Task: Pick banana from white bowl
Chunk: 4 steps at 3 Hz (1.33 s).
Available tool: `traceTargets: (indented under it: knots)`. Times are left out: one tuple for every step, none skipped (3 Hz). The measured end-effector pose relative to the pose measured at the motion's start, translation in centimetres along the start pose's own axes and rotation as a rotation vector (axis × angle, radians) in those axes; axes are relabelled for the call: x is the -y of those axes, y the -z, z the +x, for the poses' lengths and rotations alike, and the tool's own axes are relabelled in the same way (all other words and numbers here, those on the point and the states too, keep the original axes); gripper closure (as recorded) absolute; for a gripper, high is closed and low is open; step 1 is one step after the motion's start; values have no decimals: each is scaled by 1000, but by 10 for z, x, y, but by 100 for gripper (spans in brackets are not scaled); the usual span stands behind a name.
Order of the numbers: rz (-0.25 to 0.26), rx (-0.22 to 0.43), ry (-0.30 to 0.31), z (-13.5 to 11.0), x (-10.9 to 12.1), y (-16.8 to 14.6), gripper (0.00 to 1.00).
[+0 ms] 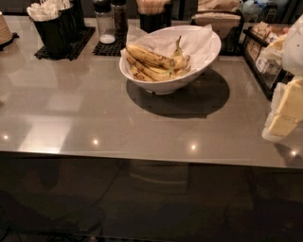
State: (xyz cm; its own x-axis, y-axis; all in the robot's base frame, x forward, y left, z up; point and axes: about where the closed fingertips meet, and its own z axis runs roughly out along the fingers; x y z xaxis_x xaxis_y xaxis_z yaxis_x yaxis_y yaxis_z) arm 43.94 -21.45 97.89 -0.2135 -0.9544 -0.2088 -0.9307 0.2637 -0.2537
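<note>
The white bowl [201, 66] is large and glossy, with a slanted rim and white paper lining. It stands on the grey counter at centre back. A bunch of ripe, brown-spotted bananas [154, 64] lies inside it, stems pointing up to the right. My gripper [282, 116], white with pale yellow parts, comes in at the right edge of the view. It is to the right of the bowl and nearer the counter's front, well apart from the bananas, with nothing in it that I can see.
Black cups with white utensils [49, 28] stand on a black mat at the back left. Shakers [110, 21] and a cup of sticks [151, 14] stand behind the bowl. A napkin holder [220, 21] and a black rack of packets [265, 52] are at the back right. The counter's front edge [142, 158] runs across the view.
</note>
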Motion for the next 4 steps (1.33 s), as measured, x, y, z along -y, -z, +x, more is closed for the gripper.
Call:
traceTargets:
  knots:
    - [0, 0, 0, 0, 0, 0, 0]
    - [3, 31, -5, -9, 8, 2, 0]
    - [-24, 122, 22, -41, 30, -1, 0]
    - [-48, 195, 75, -81, 57, -3, 0]
